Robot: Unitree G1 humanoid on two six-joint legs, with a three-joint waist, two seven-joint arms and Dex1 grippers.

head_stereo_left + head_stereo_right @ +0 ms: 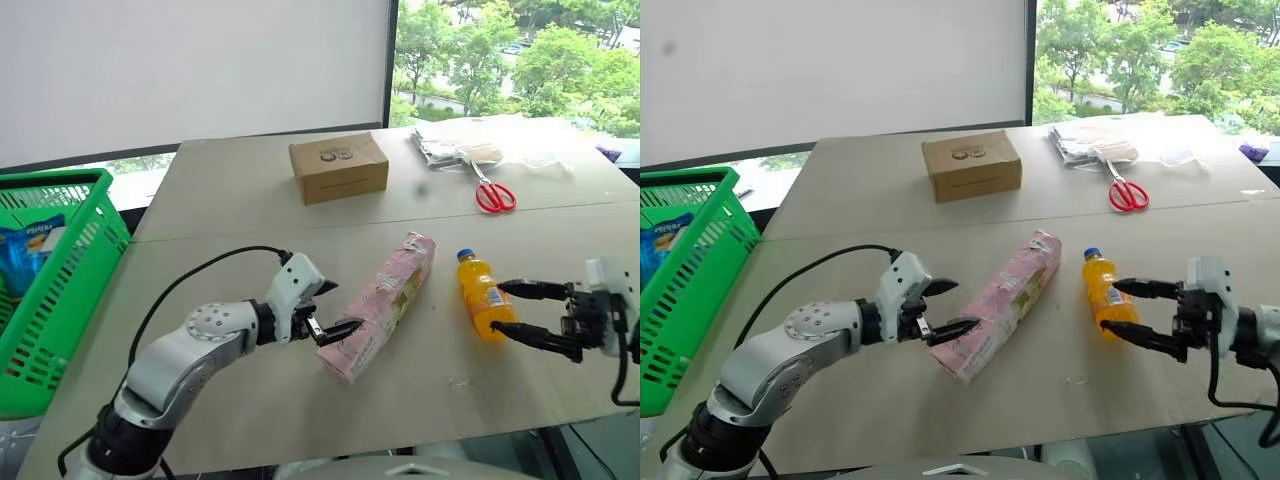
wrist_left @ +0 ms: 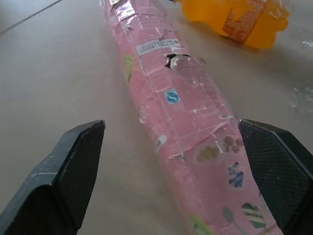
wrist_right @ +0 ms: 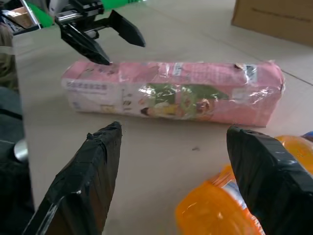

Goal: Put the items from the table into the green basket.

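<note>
Pink plastic-wrapped package lies flat on the table, just nearer than the seam, long axis running diagonally away from the robot. Orange drink bottle lies on its side just beside it to the right, blue cap pointing away; the two are apart.

Left gripper at the package's near end, fingers spread wide, one finger on each side of that end. Left wrist view: the pink wrap runs between the two black fingers; contact with the wrap cannot be told. Nothing held.

Right gripper sits to the right of the bottle, fingers well apart, tips near the bottle's lower half. Contact cannot be told. Nothing held.

Green basket stands off the table's left edge, a blue packet inside it.

On the far part of the table: a cardboard box, red-handled scissors, a bundle of clear plastic and paper.
</note>
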